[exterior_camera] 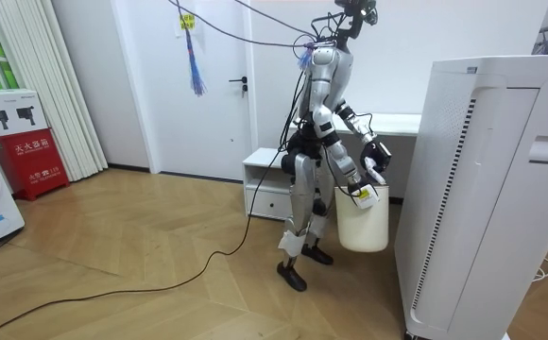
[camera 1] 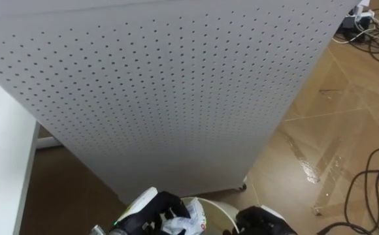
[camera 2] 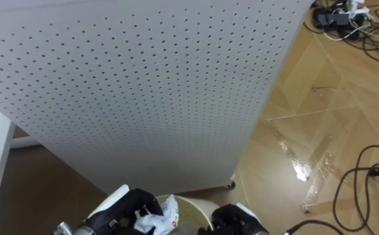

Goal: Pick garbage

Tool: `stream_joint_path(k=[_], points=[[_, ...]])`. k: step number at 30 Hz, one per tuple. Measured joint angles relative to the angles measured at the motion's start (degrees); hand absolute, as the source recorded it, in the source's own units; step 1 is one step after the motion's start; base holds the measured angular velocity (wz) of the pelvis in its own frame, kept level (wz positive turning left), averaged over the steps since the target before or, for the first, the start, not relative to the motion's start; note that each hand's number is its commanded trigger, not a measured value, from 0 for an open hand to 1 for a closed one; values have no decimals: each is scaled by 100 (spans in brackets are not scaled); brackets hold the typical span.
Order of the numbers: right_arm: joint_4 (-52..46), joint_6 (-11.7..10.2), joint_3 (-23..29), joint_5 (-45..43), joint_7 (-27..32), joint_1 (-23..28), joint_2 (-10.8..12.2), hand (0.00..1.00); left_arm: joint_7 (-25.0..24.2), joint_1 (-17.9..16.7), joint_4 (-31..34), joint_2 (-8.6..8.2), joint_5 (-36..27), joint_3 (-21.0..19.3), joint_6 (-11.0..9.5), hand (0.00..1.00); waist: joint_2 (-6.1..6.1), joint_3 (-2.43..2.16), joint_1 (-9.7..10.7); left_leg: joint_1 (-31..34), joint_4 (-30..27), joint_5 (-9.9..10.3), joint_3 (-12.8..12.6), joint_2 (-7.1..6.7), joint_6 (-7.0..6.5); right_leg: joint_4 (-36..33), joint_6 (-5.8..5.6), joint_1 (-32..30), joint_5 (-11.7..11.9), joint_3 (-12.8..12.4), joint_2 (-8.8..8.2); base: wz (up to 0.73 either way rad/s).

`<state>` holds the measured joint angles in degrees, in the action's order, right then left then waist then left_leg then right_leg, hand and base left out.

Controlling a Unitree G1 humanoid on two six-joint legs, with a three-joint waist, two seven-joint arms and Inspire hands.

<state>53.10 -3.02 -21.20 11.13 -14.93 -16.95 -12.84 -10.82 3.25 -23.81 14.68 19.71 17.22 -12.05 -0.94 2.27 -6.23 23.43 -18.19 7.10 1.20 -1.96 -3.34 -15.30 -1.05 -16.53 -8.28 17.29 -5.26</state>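
Standing right up against a big white perforated cabinet (camera 1: 176, 85), the robot's got a white bin (camera 1: 219, 207) held off the wood floor (camera 1: 333, 130) in front of its legs. Left robot hand (camera 1: 147, 212) is curled tight round a crumpled white bit of garbage (camera 1: 184, 223), which sits at the bin's rim, not yet dropped in. Right robot hand (camera 1: 263, 222) is at the rim's other side; it's closed. Dark cables (camera 1: 372, 189) lie on the floor nearby.
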Motion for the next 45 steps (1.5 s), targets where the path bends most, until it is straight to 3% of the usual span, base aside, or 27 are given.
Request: stream_joint_path(k=[11,24,35,45], points=[[0,-10,1,8,-3,-8,-97,100,-399,-28,-1,6,-2,7,124,0,135,-13,-35,104,-26,0,50,0,0,-40,3,-100,-1,1,10,0],[15,-9,-1,8,-15,-5,-103,100,-627,-57,-55,6,0,125,236,0,148,-11,-36,95,-21,-2,45,4,3,-40,5,-98,-2,0,11,0],[-13,3,-2,9,-26,1,-105,100,-827,-135,-110,8,-2,220,512,0,151,-14,-3,-7,-25,-2,42,6,4,-51,5,6,-2,-5,11,0],[13,13,0,229,-23,337,-166,100,-838,-581,-269,48,-349,201,574,0,140,-30,166,-468,72,-2,40,-15,4,31,-4,456,-7,-1,6,0]])
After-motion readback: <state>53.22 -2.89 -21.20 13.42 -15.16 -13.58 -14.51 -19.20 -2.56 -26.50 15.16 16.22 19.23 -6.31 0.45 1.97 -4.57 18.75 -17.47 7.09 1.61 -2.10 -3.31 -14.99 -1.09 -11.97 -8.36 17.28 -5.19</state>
